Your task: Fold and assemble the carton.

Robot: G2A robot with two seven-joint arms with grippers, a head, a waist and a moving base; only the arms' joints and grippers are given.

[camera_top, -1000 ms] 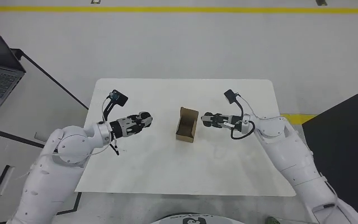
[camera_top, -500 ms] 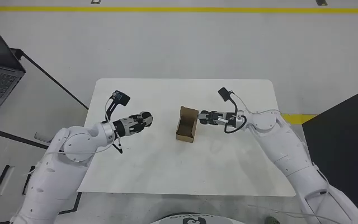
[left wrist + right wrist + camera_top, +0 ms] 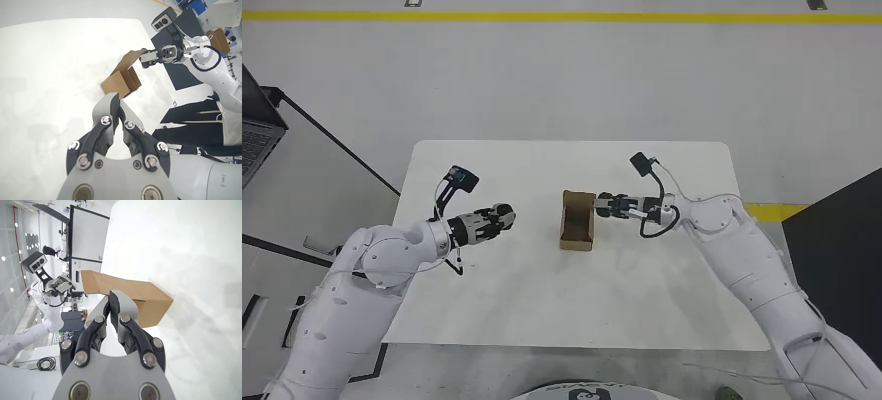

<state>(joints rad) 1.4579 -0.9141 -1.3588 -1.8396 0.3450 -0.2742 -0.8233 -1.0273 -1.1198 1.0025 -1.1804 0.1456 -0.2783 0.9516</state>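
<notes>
carton (image 3: 577, 222) | brown cardboard | open-topped, one flap raised | upright at table (image 3: 542, 300) centre

A white counter (image 3: 662, 300) stands on a pale grey floor (image 3: 542, 80) crossed by a yellow line (image 3: 562, 17); a laptop (image 3: 254, 135) sits at one edge, a dark mat (image 3: 852, 230) opposite.

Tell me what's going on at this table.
A two-armed robot is assembling a brown carton on the white table. The right end effector, shut, is at the carton's raised flap. The left end effector, also shut, hovers apart from the carton on its other side.
</notes>
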